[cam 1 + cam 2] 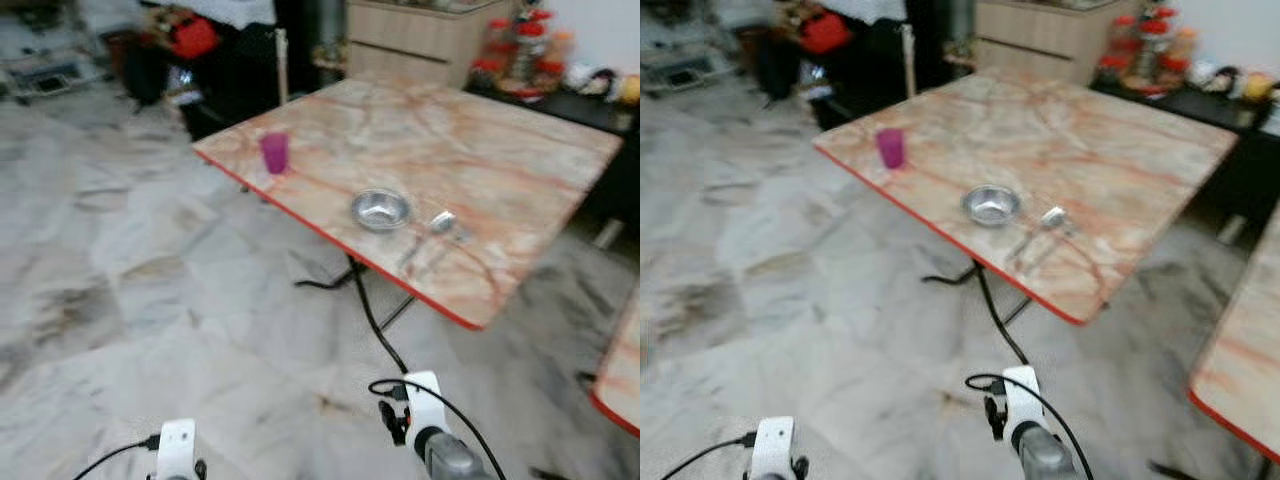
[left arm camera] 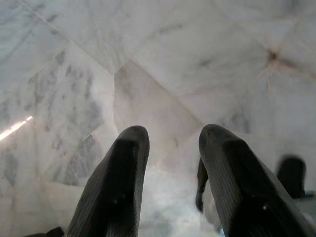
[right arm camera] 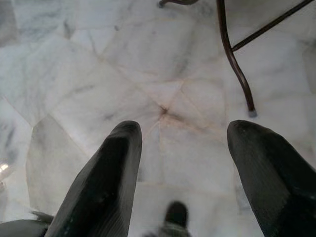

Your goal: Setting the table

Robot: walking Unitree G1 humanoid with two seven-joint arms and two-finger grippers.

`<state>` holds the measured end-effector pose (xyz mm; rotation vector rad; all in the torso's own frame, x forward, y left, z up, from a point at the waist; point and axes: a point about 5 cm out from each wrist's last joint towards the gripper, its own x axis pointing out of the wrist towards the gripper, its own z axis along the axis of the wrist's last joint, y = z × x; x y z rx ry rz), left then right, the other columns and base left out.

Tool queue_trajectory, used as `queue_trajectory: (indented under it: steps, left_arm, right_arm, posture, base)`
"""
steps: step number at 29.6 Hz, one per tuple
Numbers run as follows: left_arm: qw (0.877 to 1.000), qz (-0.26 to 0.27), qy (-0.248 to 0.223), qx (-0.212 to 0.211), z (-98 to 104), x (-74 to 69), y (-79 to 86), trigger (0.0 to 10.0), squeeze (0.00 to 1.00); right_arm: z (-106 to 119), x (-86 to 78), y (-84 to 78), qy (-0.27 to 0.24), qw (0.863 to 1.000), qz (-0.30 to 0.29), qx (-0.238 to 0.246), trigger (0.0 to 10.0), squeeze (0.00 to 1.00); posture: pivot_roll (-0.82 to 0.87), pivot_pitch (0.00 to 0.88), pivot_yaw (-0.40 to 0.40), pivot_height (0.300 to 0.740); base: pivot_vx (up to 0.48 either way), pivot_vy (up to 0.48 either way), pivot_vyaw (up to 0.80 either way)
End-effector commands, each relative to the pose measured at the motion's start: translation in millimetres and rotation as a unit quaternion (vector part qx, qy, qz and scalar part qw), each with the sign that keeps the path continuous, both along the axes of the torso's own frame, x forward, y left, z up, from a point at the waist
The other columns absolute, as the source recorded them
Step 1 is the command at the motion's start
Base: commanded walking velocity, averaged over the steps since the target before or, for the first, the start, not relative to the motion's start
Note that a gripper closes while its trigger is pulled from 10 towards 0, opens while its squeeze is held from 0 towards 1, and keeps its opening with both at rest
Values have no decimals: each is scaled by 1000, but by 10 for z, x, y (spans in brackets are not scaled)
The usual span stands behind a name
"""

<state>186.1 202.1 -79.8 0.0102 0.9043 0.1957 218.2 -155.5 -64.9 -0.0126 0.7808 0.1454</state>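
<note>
A marble-patterned table (image 1: 500,170) with a red edge stands ahead. On it sit a purple cup (image 1: 275,153) near the left corner, a steel bowl (image 1: 380,209) near the front edge, and a spoon (image 1: 438,224) with cutlery just right of the bowl. Both arms hang low over the floor, well short of the table. My left gripper (image 2: 170,143) is open, nothing between its fingers, pointing at marble tiles. My right gripper (image 3: 182,140) is open wide and empty above the floor by a table leg (image 3: 237,64).
A second red-edged table (image 1: 620,370) pokes in at the right. Dark table legs run under the near table. Cluttered furniture, a red bag (image 1: 192,38) and a wooden cabinet (image 1: 420,35) line the back. Marble floor (image 1: 150,300) lies open to the left.
</note>
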Motion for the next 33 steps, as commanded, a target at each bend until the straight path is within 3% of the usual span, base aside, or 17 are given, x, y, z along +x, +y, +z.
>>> queue_trajectory:
  steps: [1, 10, 13, 33]
  left_arm:
    - [1000, 1, 7, -6, -23, -31, -39, 10000, 0]
    - [1000, 1, 7, -6, -23, -31, -38, 10000, 0]
    - [1000, -4, 5, -5, -15, -22, -14, 10000, 0]
    - [1000, -7, 2, -5, -15, -28, -11, 10000, 0]
  right_arm:
    - [2, 5, -41, 3, 1000, -6, -3, 10000, 0]
    - [2, 5, -40, 3, 1000, -6, -3, 10000, 0]
    - [-42, -64, 19, 18, 1000, 6, 11, 10000, 0]
    - [-68, -102, -8, 29, 1000, 4, -2, 10000, 0]
  posture:
    - [-6, 0, 10, 728]
    - [-6, 0, 10, 728]
    - [-13, 0, 22, 728]
    - [-11, 0, 19, 728]
  base:
    - [368, 0, 794]
    - [368, 0, 794]
    - [0, 0, 0]
    - [0, 0, -39]
